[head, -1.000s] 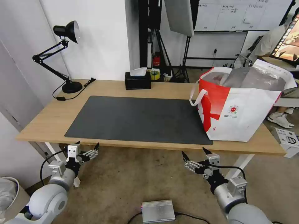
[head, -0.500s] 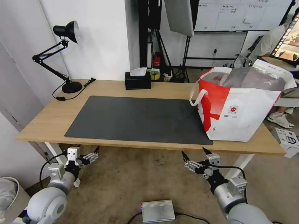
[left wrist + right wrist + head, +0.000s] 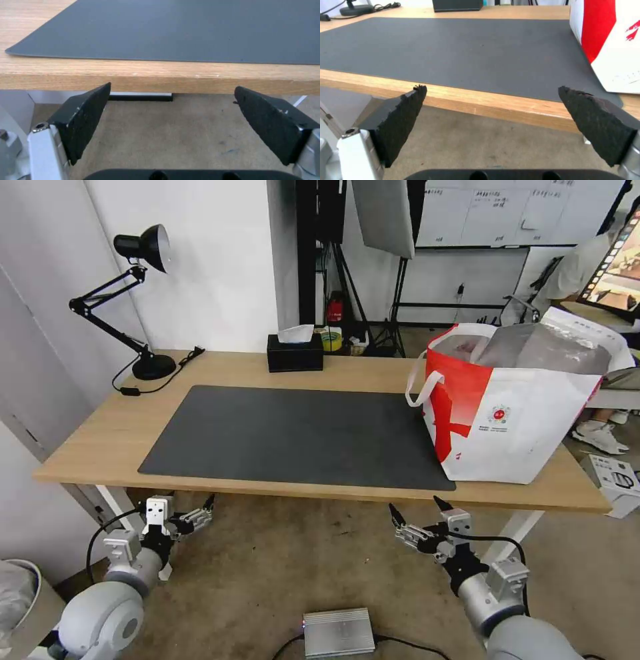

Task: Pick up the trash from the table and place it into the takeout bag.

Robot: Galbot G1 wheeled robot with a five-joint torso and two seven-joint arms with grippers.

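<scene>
The table carries a dark grey mat with nothing lying on it. The takeout bag, white with a red side panel and foil lining, stands open on the table's right end, overlapping the mat's corner. The trash bin is partly in view beside my left arm. My left gripper hangs open in front of the table's front edge near the left leg. In the left wrist view the left gripper faces the edge with nothing between its fingers. My right gripper is open too, in front of the front edge just left of the bag; the right wrist view shows the right gripper facing the mat and the bag.
A black desk lamp stands at the table's back left, its cable trailing on the wood. A black tissue box sits at the back middle. On the floor lie a silver box between the arms and a white carton at the right.
My left gripper has sunk a little lower in front of the table edge. The right gripper, the bag and the rest have not moved.
</scene>
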